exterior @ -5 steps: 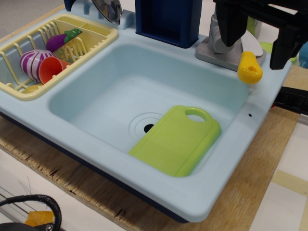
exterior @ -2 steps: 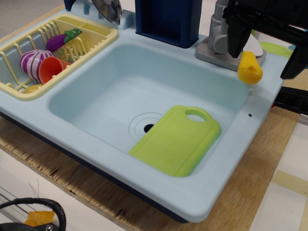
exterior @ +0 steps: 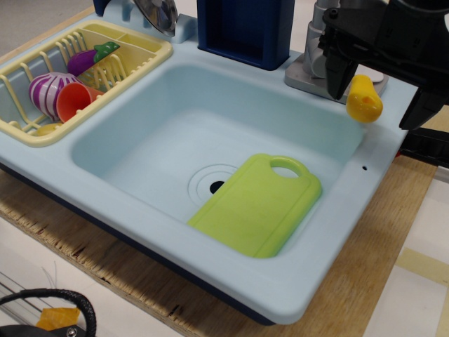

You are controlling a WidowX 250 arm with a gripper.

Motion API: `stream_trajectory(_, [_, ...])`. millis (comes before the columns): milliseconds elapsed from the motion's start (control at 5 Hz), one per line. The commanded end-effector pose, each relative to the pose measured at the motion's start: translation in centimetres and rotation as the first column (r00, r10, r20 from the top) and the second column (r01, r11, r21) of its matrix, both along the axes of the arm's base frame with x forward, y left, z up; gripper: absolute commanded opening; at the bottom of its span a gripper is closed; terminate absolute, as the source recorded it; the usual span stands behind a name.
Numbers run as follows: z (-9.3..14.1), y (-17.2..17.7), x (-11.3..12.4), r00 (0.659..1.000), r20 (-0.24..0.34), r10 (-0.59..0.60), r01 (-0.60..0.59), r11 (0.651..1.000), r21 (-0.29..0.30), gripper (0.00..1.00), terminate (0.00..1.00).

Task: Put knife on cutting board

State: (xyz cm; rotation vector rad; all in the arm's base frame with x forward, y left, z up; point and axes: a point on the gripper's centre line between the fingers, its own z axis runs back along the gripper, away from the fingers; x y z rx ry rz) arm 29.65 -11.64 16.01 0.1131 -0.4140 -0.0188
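**Knife between the spread gripper fingers at the sink's back rim**

The small toy knife with the bulbous yellow-orange plastic handle lies on the rear right rim of the pale blue plastic toy sink, directly between the two dark fingers of the black gripper. One finger hangs just beside the handle on the side toward the grey faucet base, the other stands apart on the far side, near the sink's outer edge. The gripper is spread wide and grips nothing; whether the nearer finger touches the handle cannot be told.

The gripper's upper body runs out of the top and right of the frame. The knife's white blade is mostly hidden behind the gripper, with only a pale patch showing beyond the handle. The handle's rounded end, pierced by a hole, points down toward the basin.

Below and ahead of the gripper, inside the basin, the flat lime-green plastic cutting board with rounded corners leans tilted against the basin's wall, its oval handle hole nearest the gripper. Far across from the gripper sits a pale yellow plastic dish rack holding toy pieces. The sink rests on a wooden table.
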Motion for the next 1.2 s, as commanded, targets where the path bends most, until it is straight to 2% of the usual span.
stream_trajectory(0, [0.4, 0.7, 0.5, 0.998, 0.056, 0.009, -0.008, 1.0, -0.02, 1.0, 0.0])
stream_trajectory(200, [0.0, 1.1, 1.3, 0.998, 0.055, 0.008, -0.006, 1.0, -0.028, 1.0, 0.0])
stream_trajectory(400, [-0.5, 1.5, 1.5, 0.996, 0.086, 0.002, -0.001, 1.0, -0.006, 1.0, 0.0])
stream_trajectory(600, [-1.9, 1.6, 1.5, 0.996, 0.084, 0.03, -0.031, 1.0, 0.003, 0.0, 0.0])
stream_trajectory(800, [-2.3, 1.3, 1.8, 0.997, 0.058, 0.057, -0.056, 0.998, -0.011, 0.0, 0.0])
stream_trajectory(1000, [-1.7, 0.5, 0.7, 0.992, -0.053, 0.114, -0.116, 0.993, -0.033, 0.0, 0.0])
